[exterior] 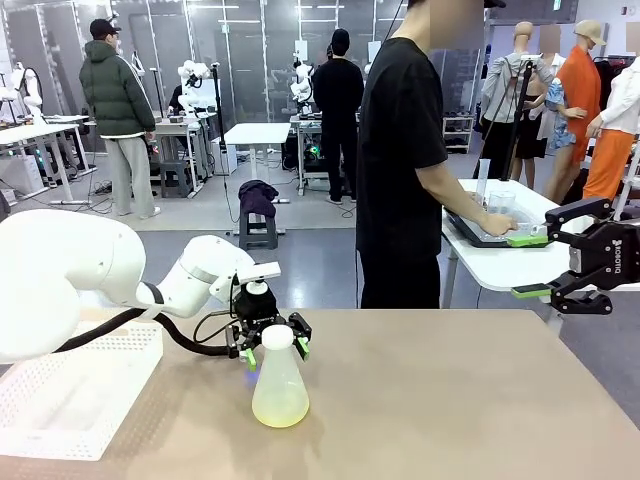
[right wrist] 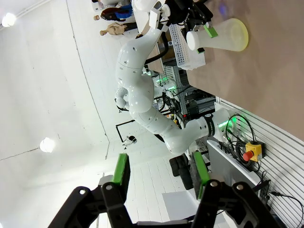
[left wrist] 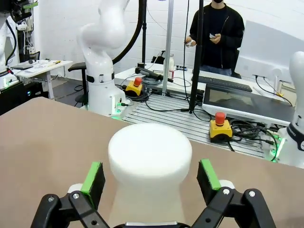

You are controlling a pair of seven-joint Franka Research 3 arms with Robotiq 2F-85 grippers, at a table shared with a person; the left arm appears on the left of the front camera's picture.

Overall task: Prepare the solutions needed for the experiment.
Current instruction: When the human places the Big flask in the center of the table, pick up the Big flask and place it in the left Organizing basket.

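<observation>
I judge us early: my left claw (exterior: 275, 350) straddles, spread and not gripping, the capped neck of the translucent conical plastic flask (exterior: 279, 385) holding pale yellow-green liquid (exterior: 280, 408) mid-desk (exterior: 450, 400), while my right claw (exterior: 548, 265) hangs open, empty.

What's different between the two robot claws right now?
The left end effector sits low over the table, its green pads either side of the flask neck with gaps showing; the right end effector hangs raised at the table's edge, with nothing between its fingers. Both are open, black with green pads.
</observation>
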